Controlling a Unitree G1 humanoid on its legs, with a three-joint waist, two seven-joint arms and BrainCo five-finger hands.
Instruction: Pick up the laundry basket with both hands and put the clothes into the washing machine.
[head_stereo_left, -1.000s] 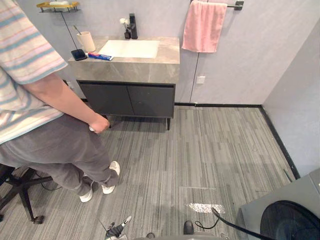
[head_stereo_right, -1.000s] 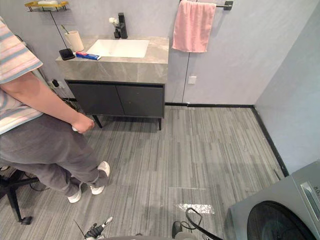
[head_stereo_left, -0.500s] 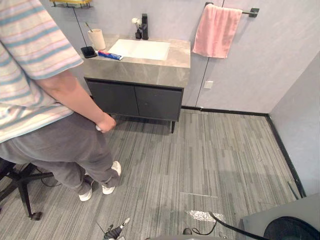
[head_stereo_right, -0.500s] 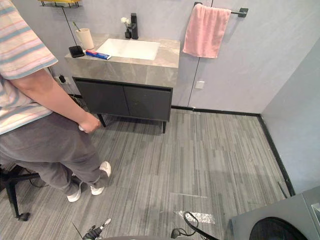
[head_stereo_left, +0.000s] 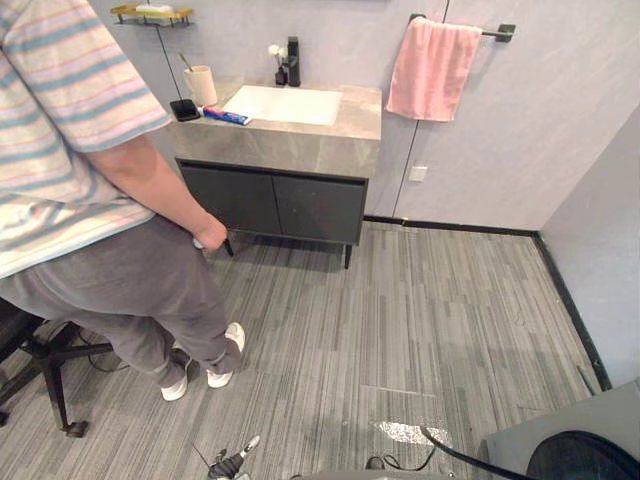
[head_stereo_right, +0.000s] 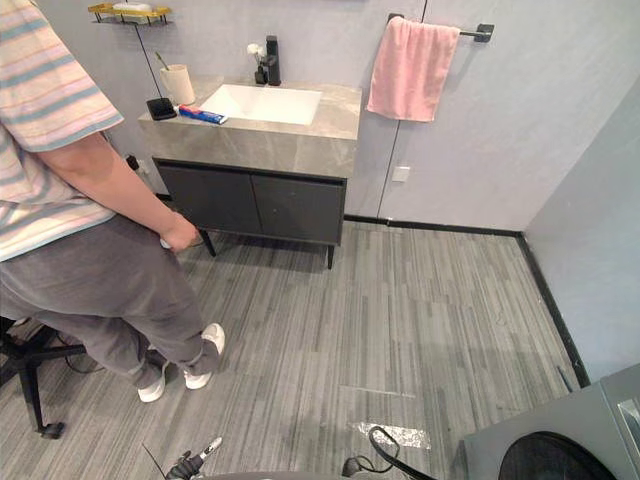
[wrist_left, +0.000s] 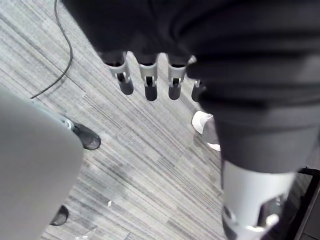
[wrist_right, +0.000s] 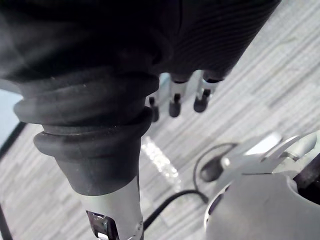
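The grey washing machine (head_stereo_left: 548, 446) with its dark round door stands at the bottom right corner of the eye views. My left hand (wrist_left: 149, 80) hangs over the striped grey floor, fingers straight and holding nothing. My right hand (wrist_right: 176, 97) hangs the same way above the floor, its fingers relaxed and bare.
A person (head_stereo_left: 90, 200) in a striped shirt and grey trousers stands by a black chair (head_stereo_left: 45, 365) at the left, white shoes on the floor. A grey vanity (head_stereo_left: 275, 195) with a sink stands at the back wall. A pink towel (head_stereo_left: 432, 68) hangs right of it.
The camera has tilted up and shifted, so less of the washing machine shows. The person's lowered hand has risen slightly.
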